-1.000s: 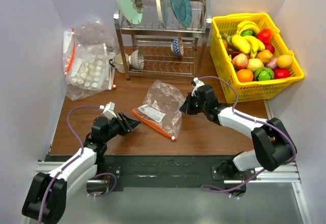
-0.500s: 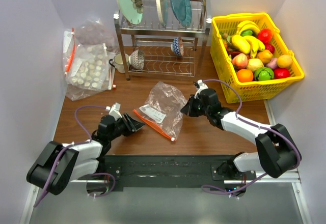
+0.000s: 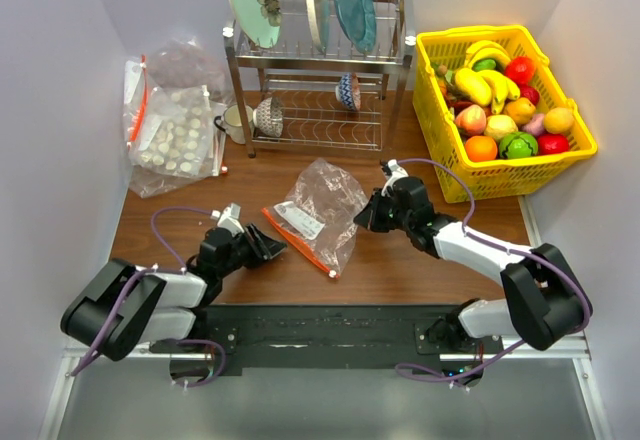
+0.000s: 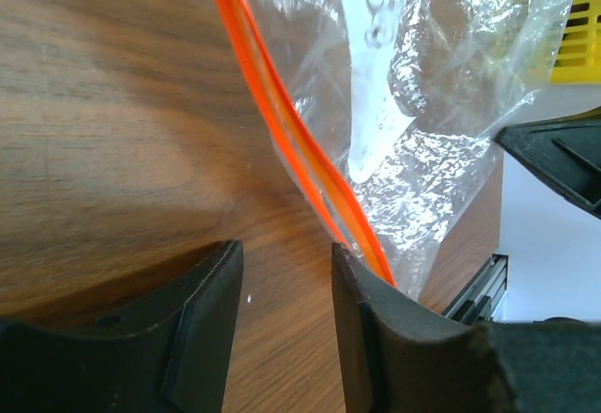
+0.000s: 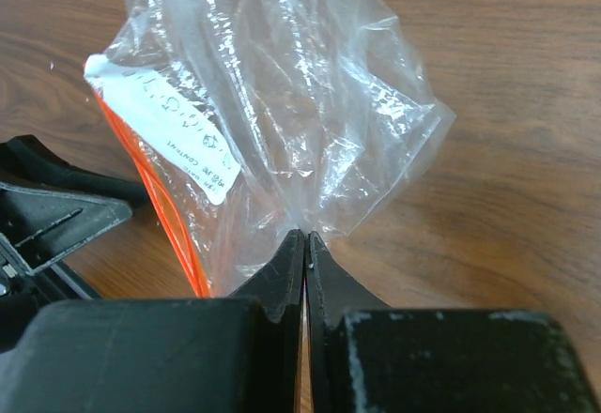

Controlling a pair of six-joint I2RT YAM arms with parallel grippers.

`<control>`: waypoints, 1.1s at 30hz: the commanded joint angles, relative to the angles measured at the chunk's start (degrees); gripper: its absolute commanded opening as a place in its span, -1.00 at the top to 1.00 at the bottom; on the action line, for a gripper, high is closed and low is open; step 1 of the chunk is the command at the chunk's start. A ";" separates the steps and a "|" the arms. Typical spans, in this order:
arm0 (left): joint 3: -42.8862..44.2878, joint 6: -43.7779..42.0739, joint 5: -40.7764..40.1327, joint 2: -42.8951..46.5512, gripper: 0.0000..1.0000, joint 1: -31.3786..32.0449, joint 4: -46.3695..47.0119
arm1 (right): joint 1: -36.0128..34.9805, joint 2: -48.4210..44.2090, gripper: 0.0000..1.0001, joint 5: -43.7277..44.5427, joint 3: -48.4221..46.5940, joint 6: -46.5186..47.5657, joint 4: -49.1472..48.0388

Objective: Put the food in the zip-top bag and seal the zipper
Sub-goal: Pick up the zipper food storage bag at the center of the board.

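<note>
The clear zip-top bag (image 3: 322, 208) lies crumpled mid-table, with a white label and its orange-red zipper (image 3: 296, 242) along the near-left edge. My right gripper (image 3: 361, 216) is shut on the bag's right edge; in the right wrist view the jaws (image 5: 307, 242) pinch a fold of plastic (image 5: 282, 103). My left gripper (image 3: 272, 248) is open at the zipper's left end. In the left wrist view the zipper (image 4: 300, 150) runs just past the right finger (image 4: 376, 328), with nothing between the jaws (image 4: 286, 272). The food (image 3: 505, 110), including an orange (image 3: 481, 147), sits in the yellow basket (image 3: 480, 182).
A metal dish rack (image 3: 318, 80) with plates, bowls and a cup stands at the back. Clear bags of white lumps (image 3: 170, 135) lie at the back left. The basket fills the back right corner. White walls close in both sides.
My left gripper has moved right, up to the zipper's left end. My right gripper has stayed shut on the bag.
</note>
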State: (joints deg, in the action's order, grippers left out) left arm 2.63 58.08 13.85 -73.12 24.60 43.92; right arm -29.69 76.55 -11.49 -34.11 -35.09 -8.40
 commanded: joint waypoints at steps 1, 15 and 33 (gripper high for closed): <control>0.35 0.54 -0.93 -2.63 0.02 0.97 5.99 | -0.45 -0.97 1.00 -0.20 0.45 -0.86 -2.32; 3.87 2.03 -2.33 -11.24 0.14 3.26 11.36 | -0.54 -1.49 1.00 -0.38 1.23 -0.94 -2.58; 10.97 -4.10 -1.10 -9.33 1.00 4.14 4.18 | -9.23 -5.27 0.13 9.70 -8.93 10.82 15.33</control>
State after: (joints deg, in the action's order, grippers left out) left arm 8.64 59.64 12.25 -87.22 28.34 52.73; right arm -33.23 74.70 -8.78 -34.57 -32.10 -2.90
